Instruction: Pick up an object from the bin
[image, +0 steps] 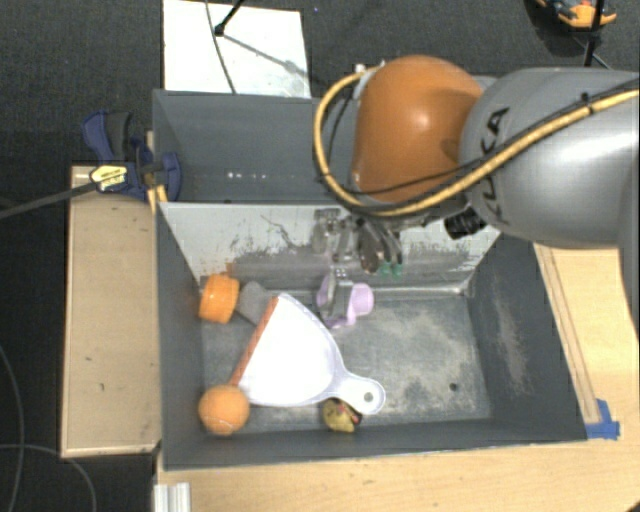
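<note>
The metal gripper (350, 272) hangs at the upper middle of the frame, by the bin's (440, 350) scuffed back wall; whether it is parted or closed cannot be told. Just below it lies a small, glossy lilac plastic piece (354, 301). Lower left of that lies a smooth white funnel-shaped scoop (290, 358), an orange cylinder (218, 298), a matte orange ball (223, 410) and a yellowish lump (340, 416).
</note>
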